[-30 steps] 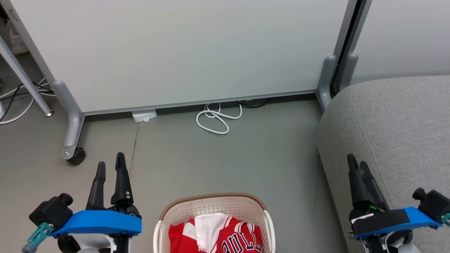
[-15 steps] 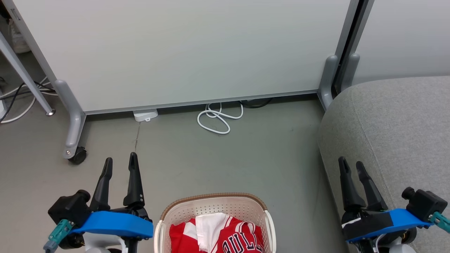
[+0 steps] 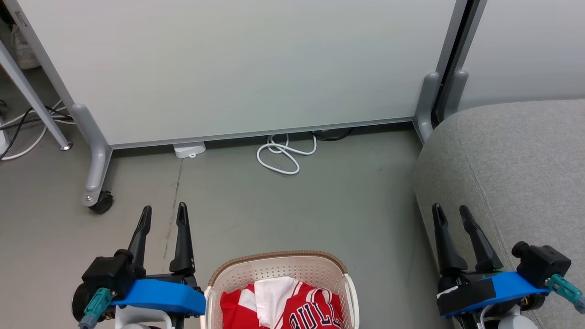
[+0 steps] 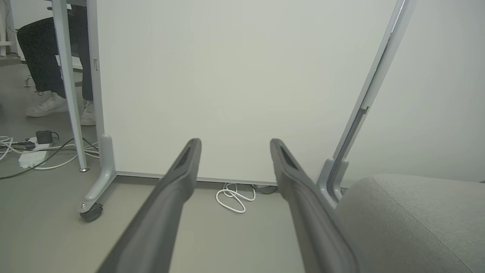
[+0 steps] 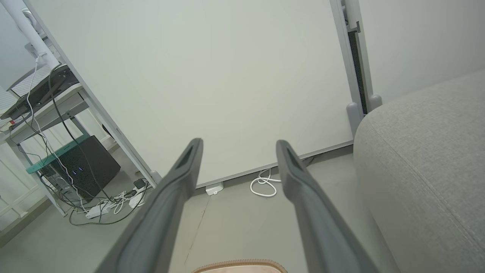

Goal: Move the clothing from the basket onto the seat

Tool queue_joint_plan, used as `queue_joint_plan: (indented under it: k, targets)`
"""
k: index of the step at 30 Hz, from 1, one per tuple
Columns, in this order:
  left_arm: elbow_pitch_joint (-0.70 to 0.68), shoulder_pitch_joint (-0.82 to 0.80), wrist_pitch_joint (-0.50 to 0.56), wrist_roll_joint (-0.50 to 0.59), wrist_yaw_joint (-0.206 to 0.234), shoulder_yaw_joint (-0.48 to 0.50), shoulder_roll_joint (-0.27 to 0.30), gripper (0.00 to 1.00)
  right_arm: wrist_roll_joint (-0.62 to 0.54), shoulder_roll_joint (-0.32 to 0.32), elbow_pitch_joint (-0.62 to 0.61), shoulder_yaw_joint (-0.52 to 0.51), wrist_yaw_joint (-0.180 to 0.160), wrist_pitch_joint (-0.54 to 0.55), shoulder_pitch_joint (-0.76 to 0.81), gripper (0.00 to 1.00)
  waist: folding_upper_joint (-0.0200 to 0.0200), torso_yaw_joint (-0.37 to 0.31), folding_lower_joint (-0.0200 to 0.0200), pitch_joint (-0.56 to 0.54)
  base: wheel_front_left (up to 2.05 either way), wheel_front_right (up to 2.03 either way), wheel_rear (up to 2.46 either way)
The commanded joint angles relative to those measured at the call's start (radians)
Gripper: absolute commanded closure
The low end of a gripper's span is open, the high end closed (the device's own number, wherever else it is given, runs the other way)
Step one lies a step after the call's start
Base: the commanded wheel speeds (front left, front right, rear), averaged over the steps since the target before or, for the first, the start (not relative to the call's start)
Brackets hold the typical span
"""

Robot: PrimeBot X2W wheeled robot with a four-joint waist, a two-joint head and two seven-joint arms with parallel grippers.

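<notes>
The basket [image 3: 279, 254] sits at the bottom centre of the head view. It is cream-white perforated plastic with a curved, brown woven-look rim. The clothing lies crumpled inside it: a red jersey [image 3: 315, 313] with black-and-white block lettering, and beside it, on its left in the frame, a red garment with a broad white stripe [image 3: 269, 297] folded across it.

The left gripper [image 3: 164, 206] stands at the lower left, just beside the basket. Its two long, dark, tapered fingers are spread apart and hold nothing. The right gripper [image 3: 449, 207] is at the lower right, fingers likewise parted and empty, in front of the sofa's edge. Each gripper carries a blue plastic bracket at its base.

The sofa [image 3: 516, 173] takes up the right side, with light grey woven upholstery, a rounded corner and a seam running along it.

The floor [image 3: 320, 205] is smooth, matt grey-green. A pale grey partition panel [image 3: 237, 68] on metal legs spans the top of the frame, with a black caster [image 3: 101, 202] at the left leg. A white cable [image 3: 283, 157] lies coiled at its foot. In the left wrist view, a person's white shoes [image 4: 49, 106] show at the upper left, with a power strip [image 4: 28, 159] and loose cords below them.
</notes>
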Motion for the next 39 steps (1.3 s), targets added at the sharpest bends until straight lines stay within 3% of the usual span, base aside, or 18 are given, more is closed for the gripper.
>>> queue_joint_plan:
  k: [1,39]
  targets:
    - [-0.003,-0.01,-0.011,0.028,0.007,-0.004,0.009,0.0,-0.029,-0.006,-0.01,0.003,0.002,-0.009,-0.018,0.0,-0.0001,0.001,0.0,-0.001,0.0,0.0,0.0]
    - [-0.008,-0.004,-0.086,0.32,0.029,-0.055,0.015,0.0,-0.328,-0.008,-0.015,0.026,0.003,-0.085,-0.016,0.0,-0.0001,0.011,0.0,0.003,0.0,0.0,0.0]
